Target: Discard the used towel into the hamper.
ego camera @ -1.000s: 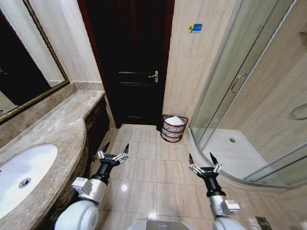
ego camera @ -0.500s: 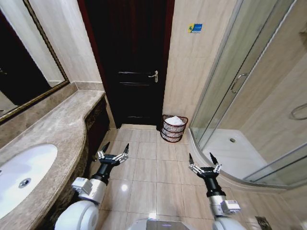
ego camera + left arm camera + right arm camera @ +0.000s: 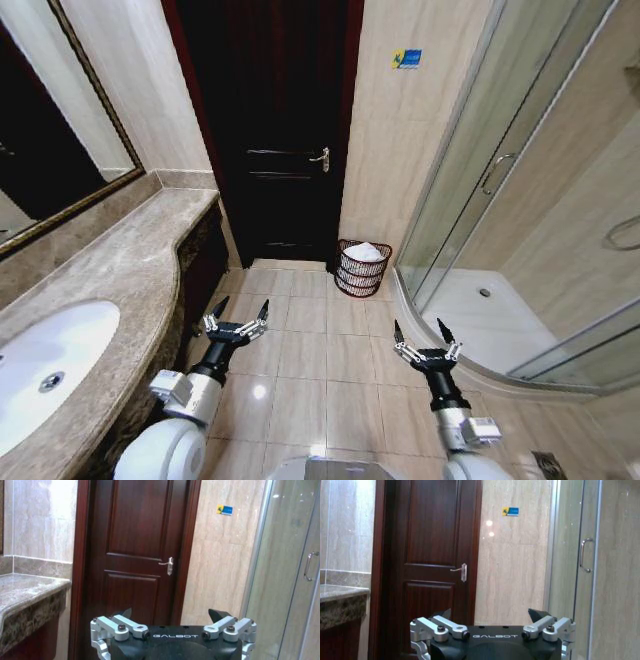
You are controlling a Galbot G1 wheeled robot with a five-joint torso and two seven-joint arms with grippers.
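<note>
The hamper (image 3: 362,269), a small dark reddish-brown openwork basket, stands on the floor against the wall right of the dark door. A white towel (image 3: 366,252) lies bunched inside it, showing above the rim. My left gripper (image 3: 241,311) hangs open and empty over the floor tiles beside the vanity, well short of the hamper. My right gripper (image 3: 421,333) is open and empty too, over the tiles near the shower base. Each wrist view shows its own gripper, left (image 3: 171,614) and right (image 3: 491,614), with fingers spread and nothing between them, facing the door.
A marble vanity counter (image 3: 120,270) with a white sink (image 3: 45,365) runs along the left. The dark wooden door (image 3: 280,130) is shut straight ahead. A glass shower enclosure (image 3: 500,190) with a curved white base (image 3: 480,320) takes up the right. Tiled floor (image 3: 320,350) lies between.
</note>
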